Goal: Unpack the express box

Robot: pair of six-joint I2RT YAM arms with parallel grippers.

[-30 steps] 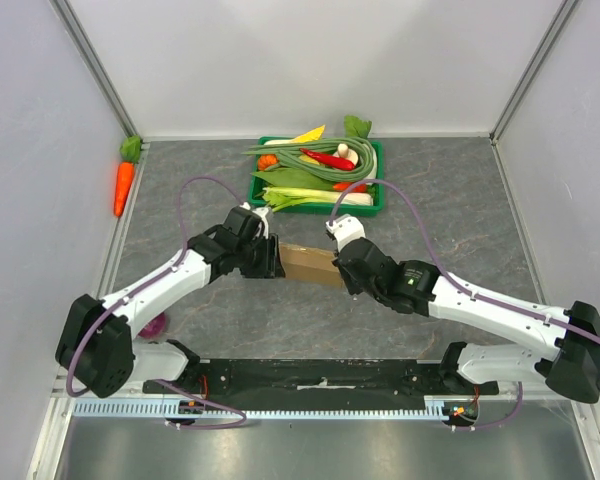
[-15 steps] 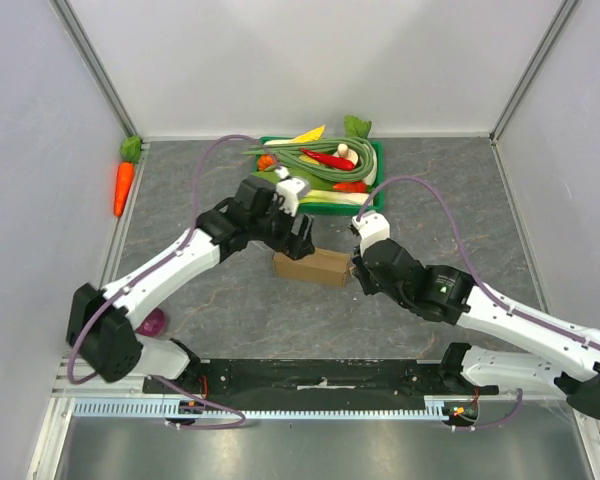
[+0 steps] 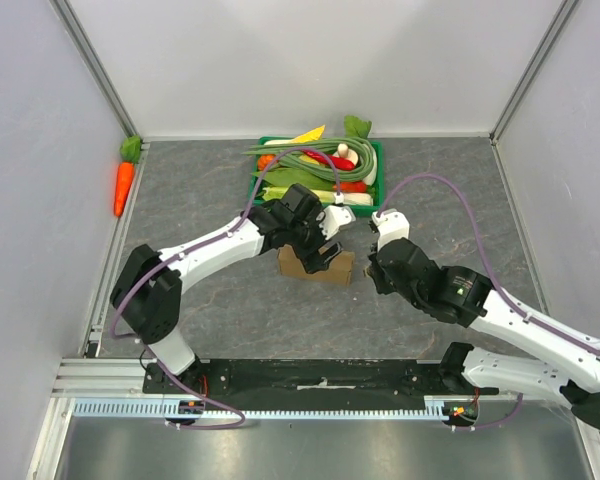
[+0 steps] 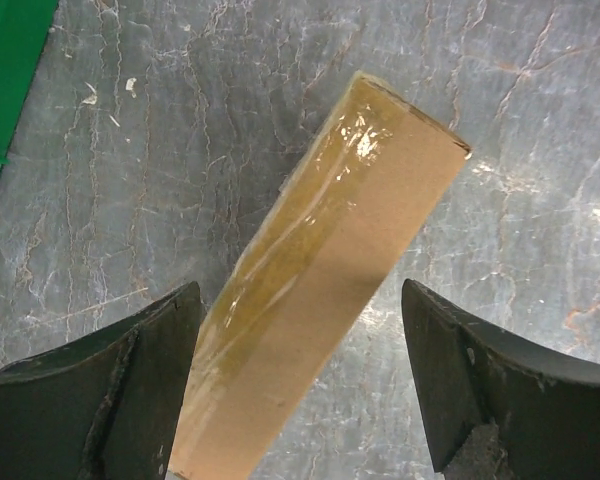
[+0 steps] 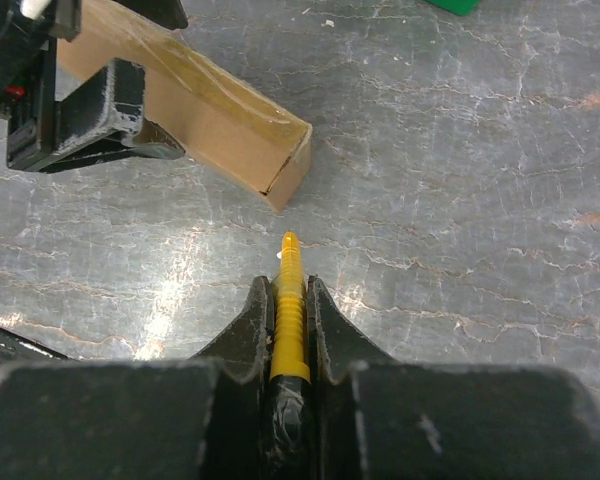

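- The left gripper (image 3: pixel 325 250) is held low over the express box (image 3: pixel 340 268), and its jaws are spread wide open.
- The box is seen lying flat on the grey tabletop (image 3: pixel 460 200), slanting between those open jaws, with glossy tape shining along its top.
- In the left wrist view, one long side of the box is pressed close to the jaw on the picture's left. Actual contact cannot be told, and a clear gap is left to the other jaw.
- The far end of the box is carried out well beyond the jaw tips.
- The right gripper (image 5: pixel 285 290) is just beside the box's far end, its jaws clamped tight on a yellow ridged tool (image 5: pixel 288 300).
- The tool's tip is pushed out ahead of those jaws. The box's open corner is found just ahead of it, with a narrow strip of tabletop between them.
- A green tray (image 3: pixel 380 180) of vegetables is set beyond both pairs of jaws.
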